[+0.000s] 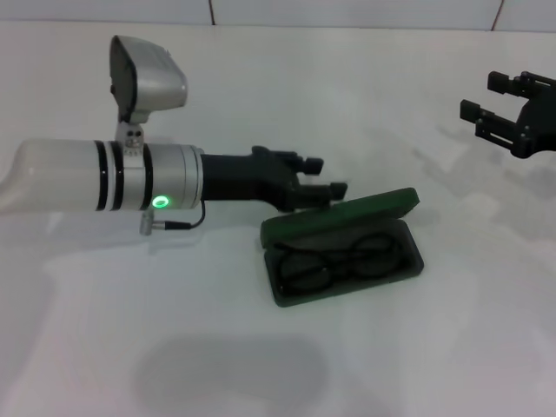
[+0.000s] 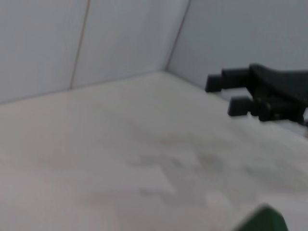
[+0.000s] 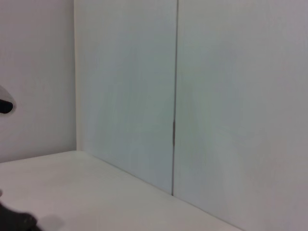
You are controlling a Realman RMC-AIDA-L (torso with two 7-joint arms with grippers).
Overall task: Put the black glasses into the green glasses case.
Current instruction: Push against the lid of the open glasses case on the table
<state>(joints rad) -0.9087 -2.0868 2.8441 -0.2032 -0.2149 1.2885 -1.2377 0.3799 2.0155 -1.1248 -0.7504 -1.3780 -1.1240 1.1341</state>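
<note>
The green glasses case (image 1: 346, 215) lies open in the middle of the table in the head view, its lid tilted up at the back. The black glasses (image 1: 341, 259) lie folded inside its lower half. My left gripper (image 1: 325, 176) is open and empty, just behind the left part of the lid, with its lower finger close to the lid's edge. A green corner of the case (image 2: 263, 222) shows in the left wrist view. My right gripper (image 1: 483, 97) is open and empty, moving, far to the right; it also shows in the left wrist view (image 2: 222, 94).
The white table (image 1: 261, 365) runs to a white panelled wall (image 1: 347, 10) at the back. The left arm's silver forearm (image 1: 113, 176) with its camera housing reaches across the left half of the table.
</note>
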